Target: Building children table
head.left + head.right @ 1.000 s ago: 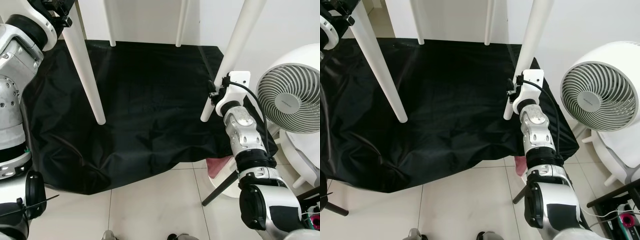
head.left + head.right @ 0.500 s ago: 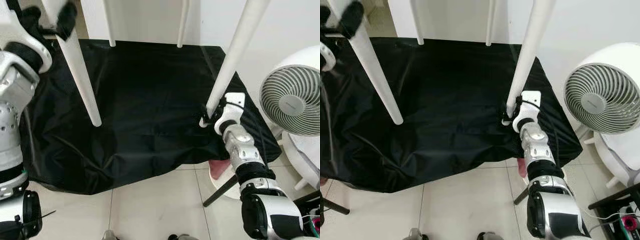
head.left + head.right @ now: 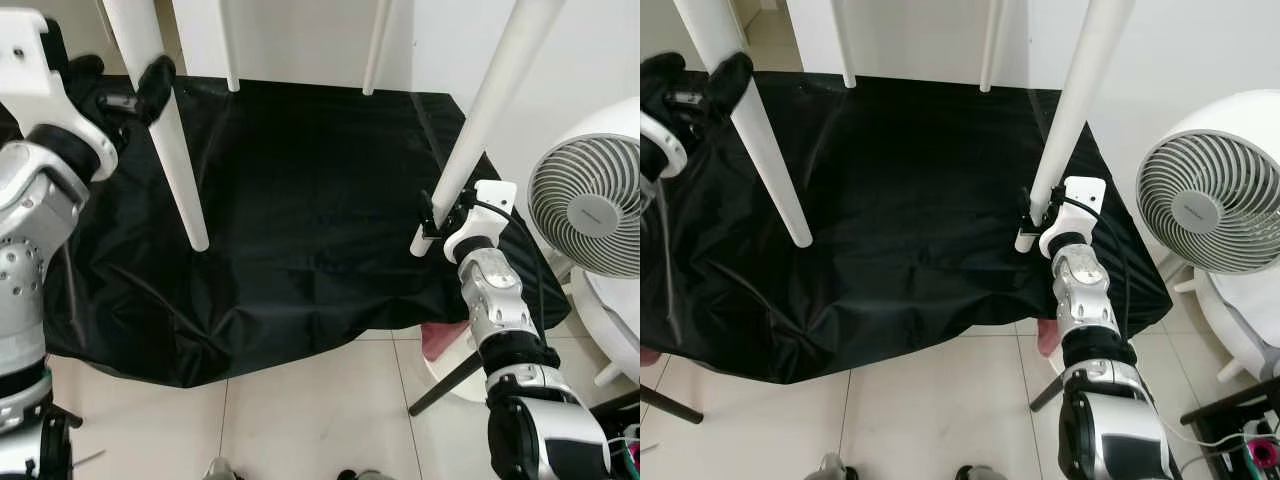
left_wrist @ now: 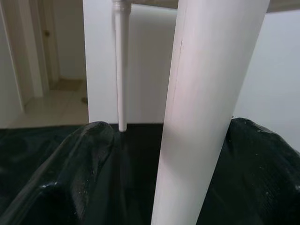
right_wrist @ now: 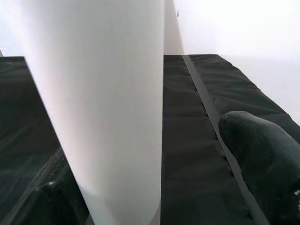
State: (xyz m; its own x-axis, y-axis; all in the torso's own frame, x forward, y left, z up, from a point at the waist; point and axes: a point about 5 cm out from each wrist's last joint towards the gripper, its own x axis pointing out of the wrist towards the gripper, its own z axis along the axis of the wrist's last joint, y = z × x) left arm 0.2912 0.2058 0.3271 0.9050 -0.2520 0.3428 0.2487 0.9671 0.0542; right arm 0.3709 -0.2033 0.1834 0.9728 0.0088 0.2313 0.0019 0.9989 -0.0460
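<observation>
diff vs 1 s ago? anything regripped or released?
No regrip or release visible. The left gripper is open around the near-left table leg, the right gripper around the near-right leg by its foot. The right gripper dipped toward the black sheet half a second ago, then came back up. The two far legs and the fan only shift with the camera.

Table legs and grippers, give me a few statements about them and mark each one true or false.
1. The right gripper is open around the near right table leg close to its lower end. True.
2. The left gripper grips the near left table leg at its lower tip. False: it is open around the leg high up, and the tip hangs free below.
3. A black sheet lies under the legs. True.
4. The white fan stands on the robot's left. False: it stands on its right.
5. Four white legs are in view. True.
</observation>
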